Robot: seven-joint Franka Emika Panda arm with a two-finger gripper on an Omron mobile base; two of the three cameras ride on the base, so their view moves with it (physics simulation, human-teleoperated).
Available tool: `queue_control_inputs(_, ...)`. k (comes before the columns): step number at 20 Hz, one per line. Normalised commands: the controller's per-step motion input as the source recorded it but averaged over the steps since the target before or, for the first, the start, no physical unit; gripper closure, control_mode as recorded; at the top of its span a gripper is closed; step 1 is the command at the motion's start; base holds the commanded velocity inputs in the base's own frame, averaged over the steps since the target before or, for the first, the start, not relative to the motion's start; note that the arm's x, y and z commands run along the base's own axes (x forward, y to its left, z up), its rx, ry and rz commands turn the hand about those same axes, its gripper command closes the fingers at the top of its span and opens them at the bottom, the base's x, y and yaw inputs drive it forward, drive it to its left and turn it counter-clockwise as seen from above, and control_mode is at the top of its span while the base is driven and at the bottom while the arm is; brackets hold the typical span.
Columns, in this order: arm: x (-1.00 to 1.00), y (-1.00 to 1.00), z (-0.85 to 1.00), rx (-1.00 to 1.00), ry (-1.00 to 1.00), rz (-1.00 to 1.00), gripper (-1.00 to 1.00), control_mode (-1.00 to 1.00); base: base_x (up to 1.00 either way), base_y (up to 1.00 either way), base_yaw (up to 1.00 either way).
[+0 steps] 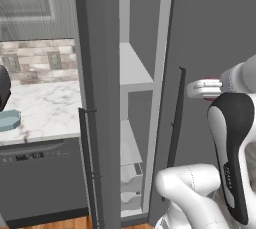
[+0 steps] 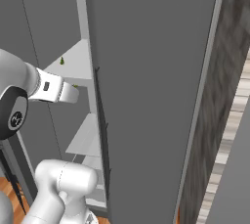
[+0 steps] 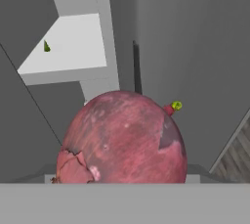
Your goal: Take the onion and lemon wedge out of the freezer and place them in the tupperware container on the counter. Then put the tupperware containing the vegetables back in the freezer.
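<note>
In the left base view, we see the tall dark grey freezer [image 1: 100,98] mid-frame, its narrow door ajar on white shelves. The shallow pale teal tupperware container [image 1: 9,119] rests at the left edge on the white marble counter [image 1: 47,110]. At the right edge, a sliver of dark red shows at the end of the white arm.

In the right base view, the tiny yellow-green lemon wedge [image 2: 62,61] sits on the upper-left shelf.

In the hand view, the round red-purple onion [image 3: 122,140] bulges at bottom centre, right against the gripper. The jaws stand wide, and we judge them clasped around it. It could roll free if the swing toward the counter clips the door.
</note>
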Motion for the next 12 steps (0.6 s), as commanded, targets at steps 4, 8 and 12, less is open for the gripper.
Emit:
queue_control_inputs(4,0.0,0.0,0.0,0.0,0.0,0.0,1.0,1.0,-0.88,0.0,0.0)
queue_control_inputs(8,0.0,0.0,0.0,0.0,0.0,0.0,1.0,1.0,-1.0,0.0,0.0)
queue_control_inputs(12,0.0,0.0,0.0,0.0,0.0,0.0,1.0,1.0,-0.91,0.03,0.0)
